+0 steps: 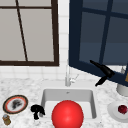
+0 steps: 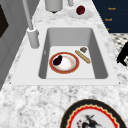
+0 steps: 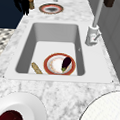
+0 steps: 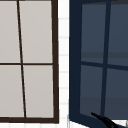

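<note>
My right hand (image 1: 104, 71) is up at the swung-open dark blue glass cupboard door, its straight fingers lying against the door's lower frame; its fingertips (image 4: 100, 117) also show in the upper view. My left hand (image 1: 37, 110) hangs low by the sink's (image 1: 45, 96) front left corner with relaxed fingers, holding nothing. It floats just off the counter's front edge (image 2: 122, 56), near a small jar (image 3: 31, 3) and the patterned plate (image 3: 50, 8). In the sink lies a red-rimmed plate (image 2: 67, 65) with an eggplant (image 2: 57, 60) on it.
A tan stick (image 2: 82, 56) and a small brown piece (image 2: 83, 49) lie beside the sink plate. A large red ball (image 1: 67, 115) sits low before the sink. The faucet (image 1: 68, 77) stands behind. On the right are a white canister (image 1: 122, 90) and a white plate (image 1: 113, 112) with a dark red fruit (image 1: 122, 109).
</note>
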`<state>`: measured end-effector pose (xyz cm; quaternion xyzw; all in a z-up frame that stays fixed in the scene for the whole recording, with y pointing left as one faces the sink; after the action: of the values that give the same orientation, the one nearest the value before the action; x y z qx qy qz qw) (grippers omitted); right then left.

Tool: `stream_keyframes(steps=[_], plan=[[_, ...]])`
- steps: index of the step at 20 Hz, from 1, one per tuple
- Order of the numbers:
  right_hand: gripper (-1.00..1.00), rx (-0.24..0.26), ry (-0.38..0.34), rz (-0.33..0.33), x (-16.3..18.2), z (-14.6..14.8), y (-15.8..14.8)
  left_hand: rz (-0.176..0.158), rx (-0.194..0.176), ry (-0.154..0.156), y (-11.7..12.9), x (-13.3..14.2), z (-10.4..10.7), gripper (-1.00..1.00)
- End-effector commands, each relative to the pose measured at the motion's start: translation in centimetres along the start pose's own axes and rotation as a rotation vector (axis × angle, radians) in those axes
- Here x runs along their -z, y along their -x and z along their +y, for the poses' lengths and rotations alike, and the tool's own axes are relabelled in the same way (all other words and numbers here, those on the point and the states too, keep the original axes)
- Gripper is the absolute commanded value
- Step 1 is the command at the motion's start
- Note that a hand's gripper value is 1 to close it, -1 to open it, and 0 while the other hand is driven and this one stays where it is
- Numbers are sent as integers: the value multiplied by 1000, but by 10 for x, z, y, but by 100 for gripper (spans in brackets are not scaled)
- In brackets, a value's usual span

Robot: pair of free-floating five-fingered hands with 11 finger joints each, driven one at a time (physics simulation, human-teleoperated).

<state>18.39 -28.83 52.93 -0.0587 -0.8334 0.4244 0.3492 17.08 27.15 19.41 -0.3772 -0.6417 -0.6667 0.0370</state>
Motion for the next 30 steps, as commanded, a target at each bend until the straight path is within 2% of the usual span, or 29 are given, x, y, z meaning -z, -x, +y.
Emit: stream_keyframes(steps=[1, 6, 15, 23, 30], plan=[[-100, 9, 9, -1, -15, -19, 22, 0, 0, 0, 0, 0, 0, 0], [-100, 49, -31, -80, -27, -41, 48, 0, 0, 0, 0, 0, 0, 0], [-100, 162, -110, -229, -32, -73, 110, 0, 0, 0, 0, 0, 0, 0], [-100, 164, -115, -338, -16, -82, 161, 0, 0, 0, 0, 0, 0, 0], [-100, 171, -91, -388, 13, -92, 192, 0, 0, 0, 0, 0, 0, 0]])
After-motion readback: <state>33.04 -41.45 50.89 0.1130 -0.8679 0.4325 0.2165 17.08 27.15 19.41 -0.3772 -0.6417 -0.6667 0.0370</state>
